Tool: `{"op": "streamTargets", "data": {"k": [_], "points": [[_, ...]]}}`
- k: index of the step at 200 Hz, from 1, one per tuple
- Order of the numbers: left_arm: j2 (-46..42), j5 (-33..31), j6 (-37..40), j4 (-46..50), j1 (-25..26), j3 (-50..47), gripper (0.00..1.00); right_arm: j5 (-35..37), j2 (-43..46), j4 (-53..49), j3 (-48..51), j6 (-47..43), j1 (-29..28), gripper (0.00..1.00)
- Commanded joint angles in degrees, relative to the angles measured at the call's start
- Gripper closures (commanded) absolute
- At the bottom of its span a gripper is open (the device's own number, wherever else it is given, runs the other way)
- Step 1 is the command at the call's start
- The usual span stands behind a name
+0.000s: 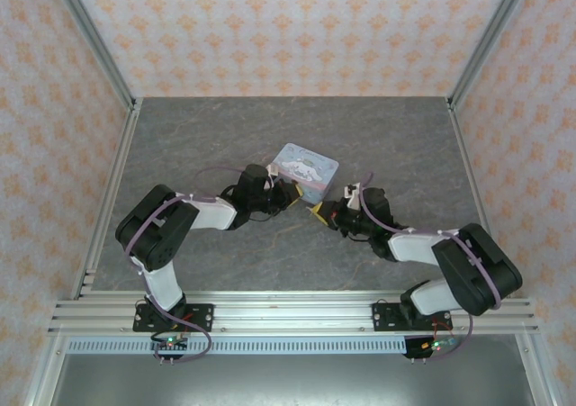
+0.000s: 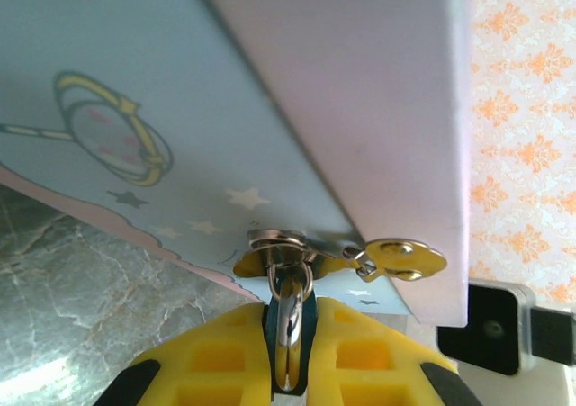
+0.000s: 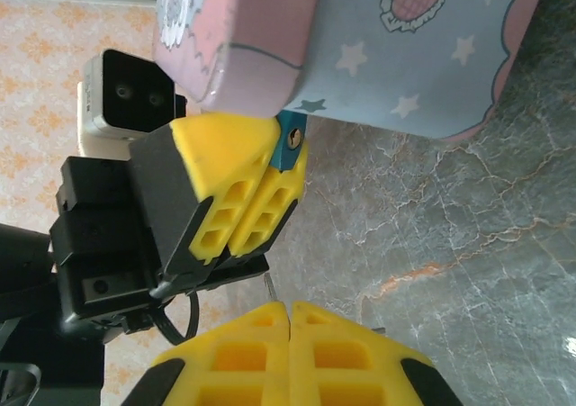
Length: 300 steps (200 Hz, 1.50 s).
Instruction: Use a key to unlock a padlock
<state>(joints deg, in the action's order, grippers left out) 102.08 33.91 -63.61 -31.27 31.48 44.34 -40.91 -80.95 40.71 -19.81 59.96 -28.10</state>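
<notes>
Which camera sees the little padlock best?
The right wrist: the padlock shows its blue body and keyhole there, pinched in the left tool. The left wrist shows its shackle and a sliver of body. From the top it's too small to tell.

Padlock (image 2: 289,318) shackle shiny metal; tin (image 2: 180,109) smooth (glossy).

Left hand (image 1: 292,193) and right hand (image 1: 317,212) pinched closed, tips facing

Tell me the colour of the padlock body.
The padlock body is blue-green; the right wrist view shows it best.
</notes>
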Motion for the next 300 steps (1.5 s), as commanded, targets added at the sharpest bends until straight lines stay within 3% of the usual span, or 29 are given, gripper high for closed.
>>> {"op": "streamTargets", "data": {"k": [1, 119, 183, 239, 300], "points": [[-2.9, 2.4, 0.3, 1.1, -0.4, 1.5, 1.00, 1.4, -2.4, 4.6, -1.0, -0.7, -0.2, 1.00], [-4.1, 3.4, -0.8, -0.8, -0.7, 0.0, 1.00, -5.0, -11.6, 5.3, -10.0, -4.3, 7.9, 1.00], [-2.4, 3.5, -6.3, -4.7, -0.7, 0.6, 1.00, -7.0, -5.4, 7.1, -5.0, 0.2, 7.8, 1.00], [-1.5, 4.2, -11.8, -9.5, -0.6, 1.0, 1.00, -1.6, 0.8, 3.4, -3.6, 5.6, 4.1, 1.00], [-3.1, 4.6, -12.6, -8.3, -0.6, 1.1, 1.00, 6.7, 0.3, 3.6, -3.5, 10.5, 0.9, 1.00]]}}
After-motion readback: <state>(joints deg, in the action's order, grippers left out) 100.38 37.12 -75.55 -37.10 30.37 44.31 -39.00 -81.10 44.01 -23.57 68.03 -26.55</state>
